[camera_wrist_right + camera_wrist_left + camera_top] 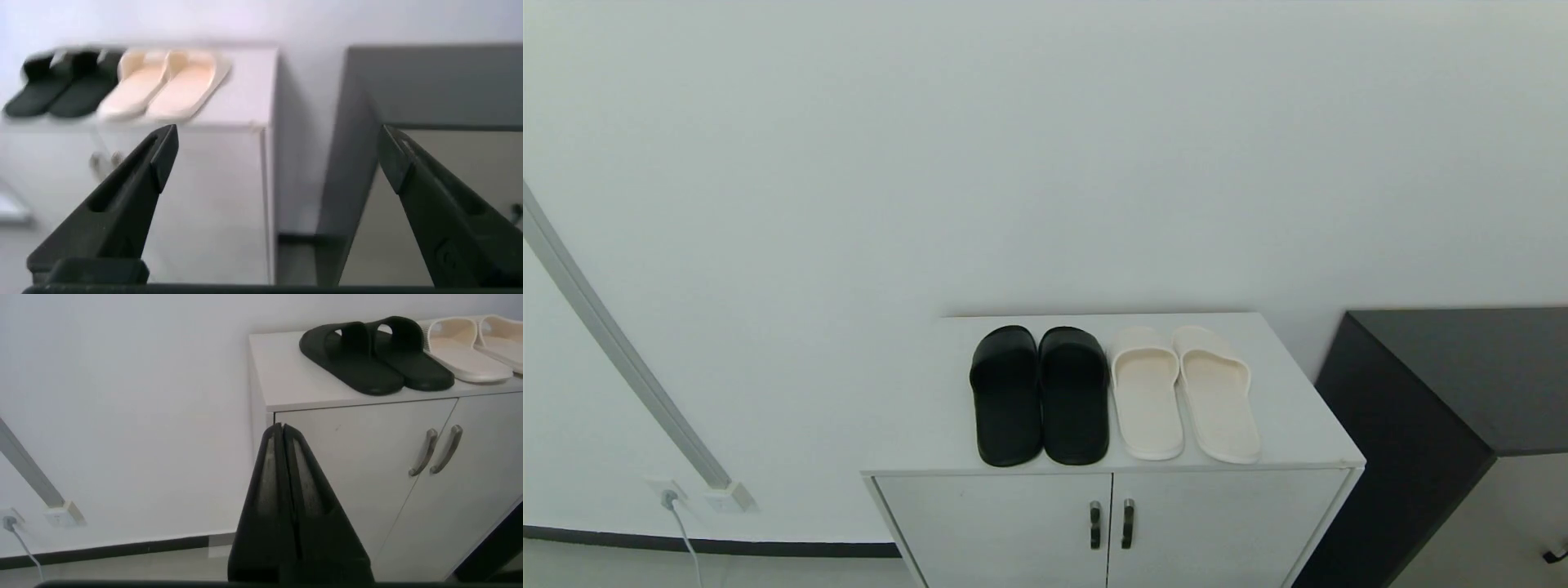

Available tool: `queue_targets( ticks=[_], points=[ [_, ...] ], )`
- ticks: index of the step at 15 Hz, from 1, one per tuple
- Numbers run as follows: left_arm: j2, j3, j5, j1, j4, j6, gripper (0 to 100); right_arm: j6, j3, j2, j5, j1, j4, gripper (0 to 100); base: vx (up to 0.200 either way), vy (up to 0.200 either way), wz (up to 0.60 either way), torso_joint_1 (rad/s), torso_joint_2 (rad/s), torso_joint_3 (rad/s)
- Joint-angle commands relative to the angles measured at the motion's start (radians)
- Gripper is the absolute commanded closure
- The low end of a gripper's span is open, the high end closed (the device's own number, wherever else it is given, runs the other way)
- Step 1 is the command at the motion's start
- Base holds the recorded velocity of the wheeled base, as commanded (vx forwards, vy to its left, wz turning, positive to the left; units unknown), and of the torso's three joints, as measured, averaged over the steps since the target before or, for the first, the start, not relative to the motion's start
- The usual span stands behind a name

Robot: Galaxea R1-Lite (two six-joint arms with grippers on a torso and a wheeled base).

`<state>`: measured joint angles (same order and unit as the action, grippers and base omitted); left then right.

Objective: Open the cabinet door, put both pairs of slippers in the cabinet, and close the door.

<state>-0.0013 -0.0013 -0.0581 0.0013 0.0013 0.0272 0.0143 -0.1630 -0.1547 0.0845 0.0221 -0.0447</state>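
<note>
The black slippers [1041, 396] showed solid black all over, the cream slippers [1184, 394] a plain pale cream. The cabinet [980, 523] was white, its handles [1095, 524] dark, and the side unit [1405, 457] was charcoal grey.

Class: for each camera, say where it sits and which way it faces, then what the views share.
Head view: high, looking forward and down on the white cabinet and its closed doors.
Left wrist view: behind the shut left claw, facing the cabinet's front from its left.
Right wrist view: behind the open right claw, facing the cabinet's right side and a dark unit.
Shared: all show the black slippers and cream slippers on top.
</note>
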Motion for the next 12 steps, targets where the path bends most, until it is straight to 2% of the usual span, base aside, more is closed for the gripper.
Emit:
queue_targets(
  ticks=[1, 3, 4, 5, 6, 7, 8, 11, 12],
  points=[
    [0.001, 0.0, 0.0, 0.0, 0.0, 0.0, 100, -0.03, 0.005, -0.401, 0.115, 0.024, 0.114, 0, 0.0, 0.0, 0.0, 0.0, 0.0, 0.0],
    [0.001, 0.0, 0.0, 0.0, 0.0, 0.0, 100, -0.027, -0.018, -0.646, 0.106, 0.082, 0.332, 0, 0.0, 0.0, 0.0, 0.0, 0.0, 0.0],
    [0.001, 0.001, 0.0, -0.001, 0.0, 0.0, 100, 0.013, -0.055, -0.806, 0.049, 0.171, 0.46, 0, 0.0, 0.0, 0.0, 0.0, 0.0, 0.0],
    [0.001, 0.0, 0.0, 0.0, 0.0, 0.0, 100, 0.069, -0.096, -0.888, -0.048, 0.285, 0.503, 0, 0.0, 0.0, 0.0, 0.0, 0.0, 0.0],
    [0.001, 0.001, 0.0, 0.0, 0.0, 0.0, 100, 0.138, -0.148, -0.957, -0.172, 0.43, 0.514, 0, 0.0, 0.0, 0.0, 0.0, 0.0, 0.0],
    [0.001, 0.001, 0.0, 0.0, 0.0, 0.0, 100, 0.165, -0.176, -0.991, -0.226, 0.492, 0.514, 0, 0.0, 0.0, 0.0, 0.0, 0.0, 0.0],
    [0.001, 0.001, 0.0, 0.0, 0.0, 0.0, 100, 0.207, -0.259, -1.082, -0.322, 0.576, 0.516, 0, 0.0, 0.0, 0.0, 0.0, 0.0, 0.0],
    [0.001, 0.001, 0.0, 0.0, 0.0, -0.001, 100, 0.234, -0.421, -1.249, -0.377, 0.631, 0.514, 0, 0.0, 0.0, 0.0, 0.0, 0.0, 0.0],
    [0.001, 0.001, 0.0, 0.0, 0.0, -0.001, 100, 0.254, -0.471, -1.315, -0.437, 0.664, 0.516, 0, 0.0, 0.0, 0.0, 0.0, 0.0, 0.0]
  ],
)
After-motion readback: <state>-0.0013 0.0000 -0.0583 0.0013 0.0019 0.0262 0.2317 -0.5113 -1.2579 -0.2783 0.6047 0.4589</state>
